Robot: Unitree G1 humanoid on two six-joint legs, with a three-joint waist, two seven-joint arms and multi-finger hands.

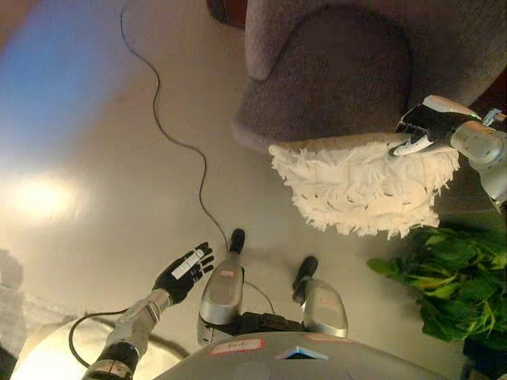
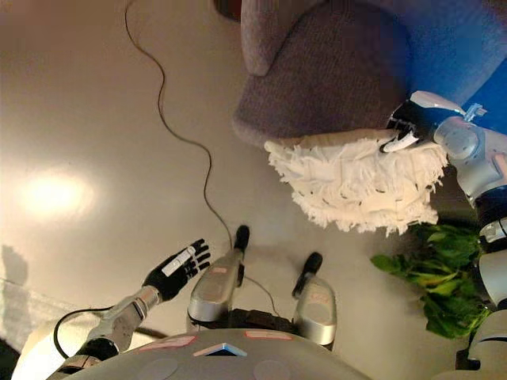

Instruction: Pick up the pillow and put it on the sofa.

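Observation:
A white shaggy pillow (image 1: 360,186) hangs in the air just in front of the grey sofa (image 1: 348,63), its top edge level with the seat's front rim. My right hand (image 1: 424,125) is shut on the pillow's upper right edge and holds it up. The same pillow (image 2: 356,182) and right hand (image 2: 408,127) show in the right eye view. My left hand (image 1: 184,273) is open and empty, low at the left above the floor, far from the pillow.
A green leafy plant (image 1: 451,277) stands on the floor at the lower right, just under the pillow's right side. A thin dark cord (image 1: 158,119) runs across the beige floor at the left. A pale rug corner (image 2: 24,317) lies at the lower left.

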